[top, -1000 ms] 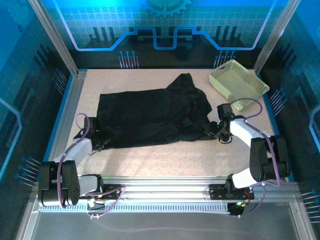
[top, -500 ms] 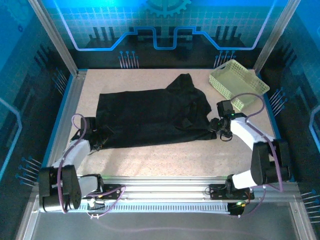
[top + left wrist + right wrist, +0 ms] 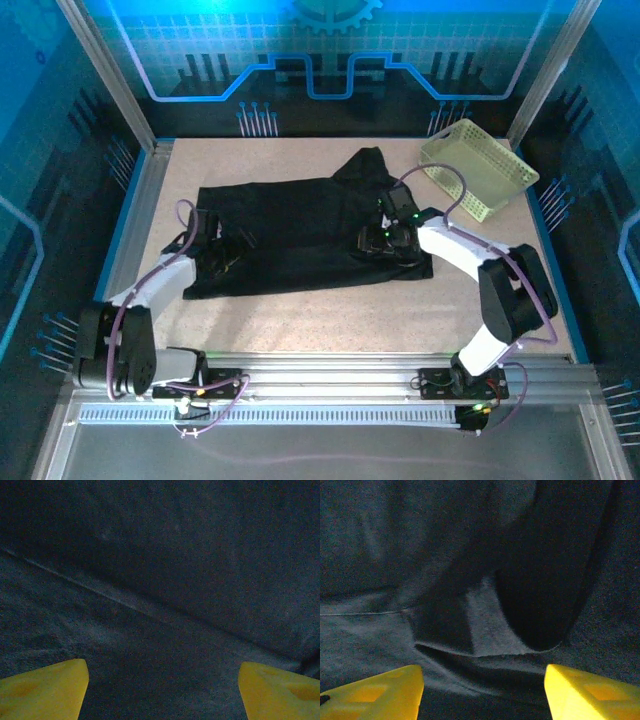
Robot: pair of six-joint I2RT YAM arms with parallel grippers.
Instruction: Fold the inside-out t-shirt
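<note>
Black soft-fabric short-sleeved t-shirt (image 3: 300,235) lies beneath left claw (image 3: 162,680) and right claw (image 3: 482,680); both have fingers spread apart, gripping nothing.

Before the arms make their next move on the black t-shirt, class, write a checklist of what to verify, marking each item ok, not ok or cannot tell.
1. Open left gripper: ok, jaws wide apart.
2. Open right gripper: ok, jaws wide apart.
3. Both grippers over the t-shirt: ok.
4. The t-shirt lying flat: not ok, folds bunch up under the right gripper.
5. The basket apart from the t-shirt: ok, it sits at the far right corner.
6. Grippers touching the fabric: cannot tell.
</note>
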